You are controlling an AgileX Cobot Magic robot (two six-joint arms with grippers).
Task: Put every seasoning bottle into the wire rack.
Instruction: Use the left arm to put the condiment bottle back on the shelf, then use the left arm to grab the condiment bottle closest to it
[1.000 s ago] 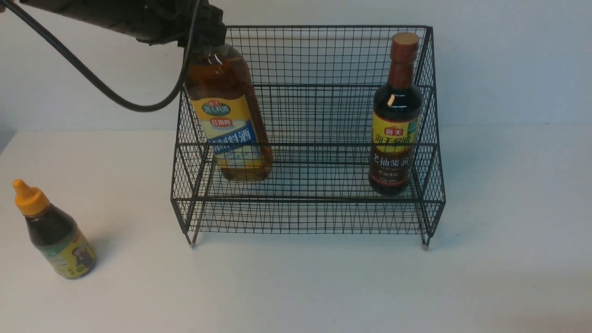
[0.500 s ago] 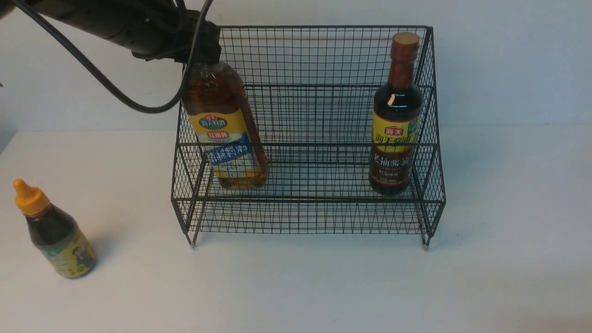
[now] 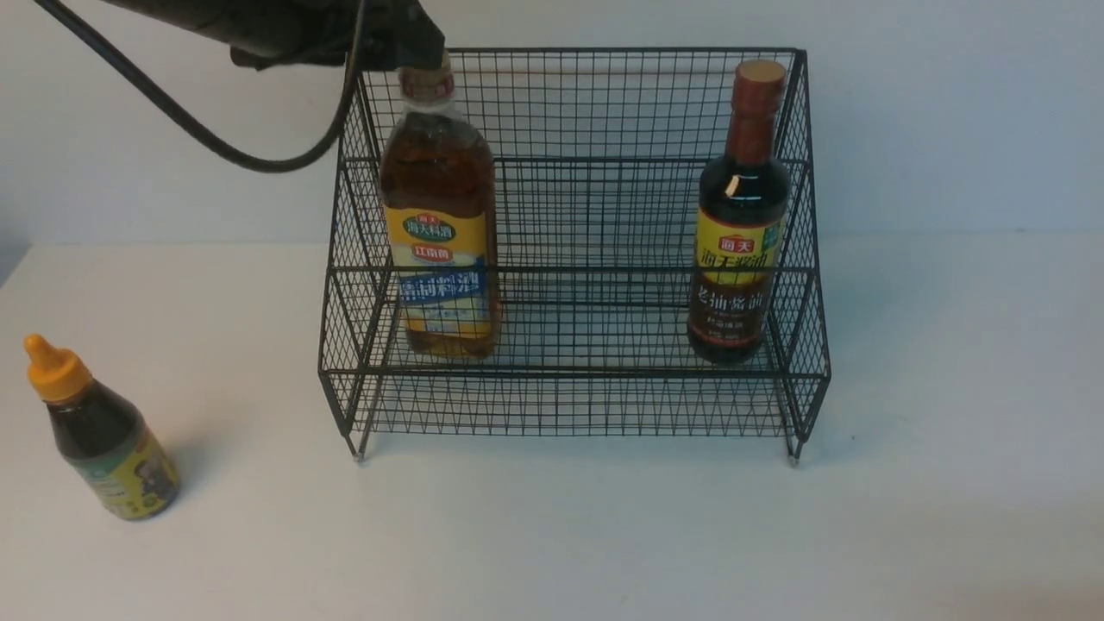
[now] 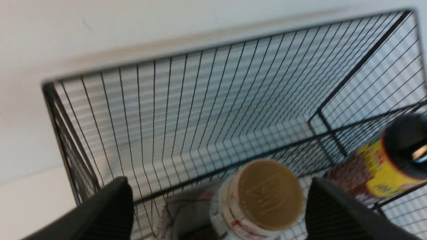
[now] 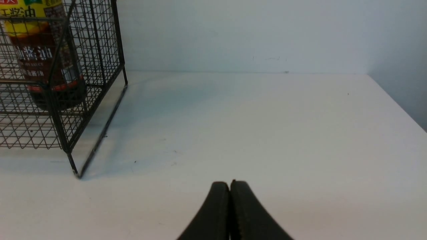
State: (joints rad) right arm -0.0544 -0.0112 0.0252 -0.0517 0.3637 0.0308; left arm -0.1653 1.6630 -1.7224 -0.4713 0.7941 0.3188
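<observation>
Amber-liquid bottle stands upright, gold cap up, in black wire rack; our left gripper spread around cap, right gripper pressed together.

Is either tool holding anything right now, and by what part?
Nothing. The left tool is open around the cap of the amber bottle; the right tool is shut, empty.

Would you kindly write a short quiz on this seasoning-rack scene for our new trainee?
1. True or false: the left gripper stands open, its fingers clear of the gold cap of the amber-liquid bottle.
2. Which bottle stands outside the wire rack? A: amber-liquid bottle. B: tall dark bottle. C: small dark bottle with orange nozzle cap.
3. Fill in: the right gripper has its jaws ___.
Key: 1 true; 2 C; 3 shut.
</observation>
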